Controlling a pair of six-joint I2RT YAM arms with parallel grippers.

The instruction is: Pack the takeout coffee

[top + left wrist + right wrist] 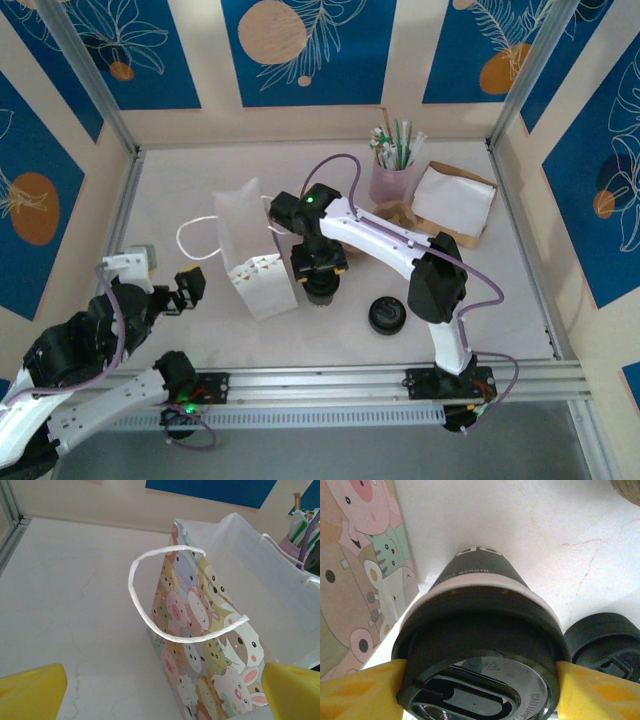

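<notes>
Takeout coffee (480, 625), centre frame: looks light, crushable; sits clamped at stiff lid rim in right gripper (480, 695); left gripper (162, 692) agape.

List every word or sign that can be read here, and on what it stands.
"CAUTION": raised letters on the lid of the coffee, rest cut off.
Triangle sign on that lid: inside unreadable.
White print on the coffee's dark band: too blurred.
Bag: animal drawings, no words.

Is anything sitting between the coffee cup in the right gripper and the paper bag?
Nothing visible. The coffee cup, gripped by the right gripper, is right beside the paper bag; only the bag's own wall separates them.
</notes>
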